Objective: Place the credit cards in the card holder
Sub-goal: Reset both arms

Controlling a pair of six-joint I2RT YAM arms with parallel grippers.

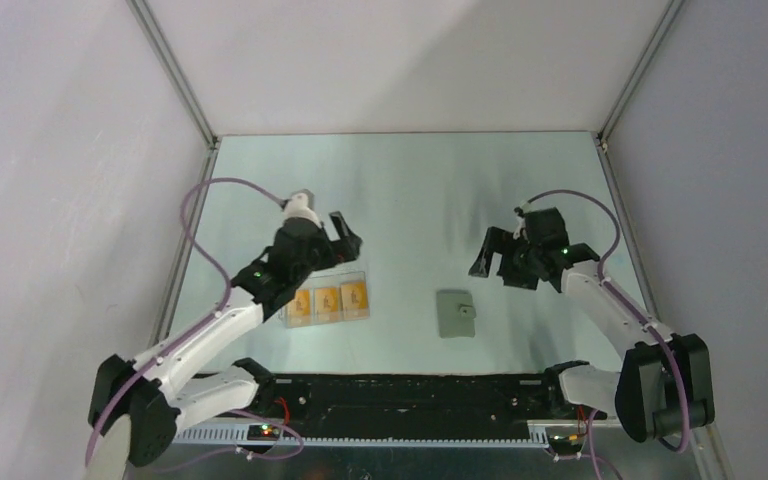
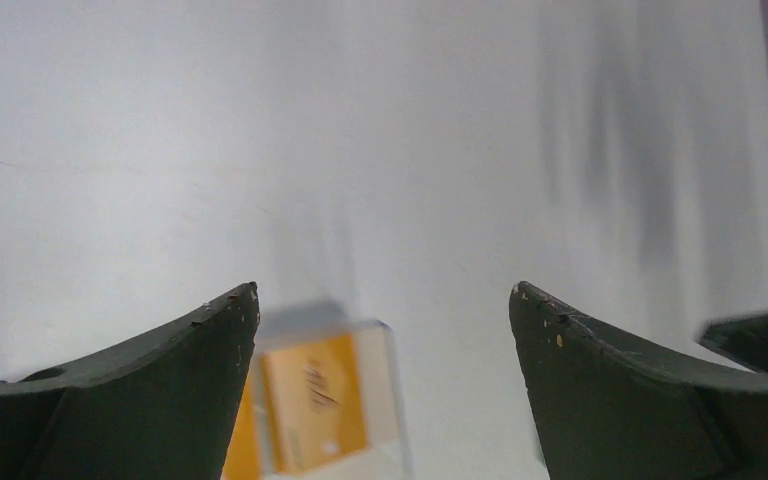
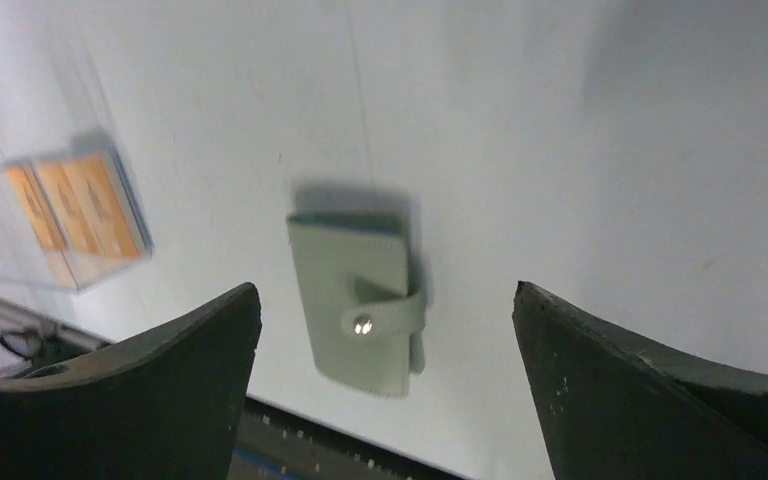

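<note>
A pale, faintly blue-green surface (image 1: 410, 190) with a dull sheen fills the floor of a white-walled enclosure. A plain back wall (image 1: 400, 60) and two side walls (image 1: 50, 150) rise from it, and slanting metal frame struts (image 1: 175, 70) mark the rear corners. A black strip (image 1: 410, 392) runs along the near edge, between the two arm bases. The card holder (image 1: 456, 313) lies flat on the surface a little right of centre, close to that strip. It is folded shut with its tab fastened by a small metal snap (image 3: 363, 324), and a thin line of blue shows at one end. To the left of the card holder, well apart from it, sits a clear plastic box (image 1: 345, 277). Three orange credit cards (image 1: 328, 301) lie side by side in it, each with a small dark mark on its face. The left gripper (image 2: 383, 290) hovers above the far edge of that box, left of the card holder. Its jaws are spread wide with nothing between them, and one corner of the box and a card show just below its fingers. The right gripper (image 3: 385, 288) hangs to the right of the card holder and farther back. Its jaws are likewise wide apart and empty, and it looks down on the card holder without touching it. Soft shadows of both arms fall across the bare surface beyond the card holder.
</note>
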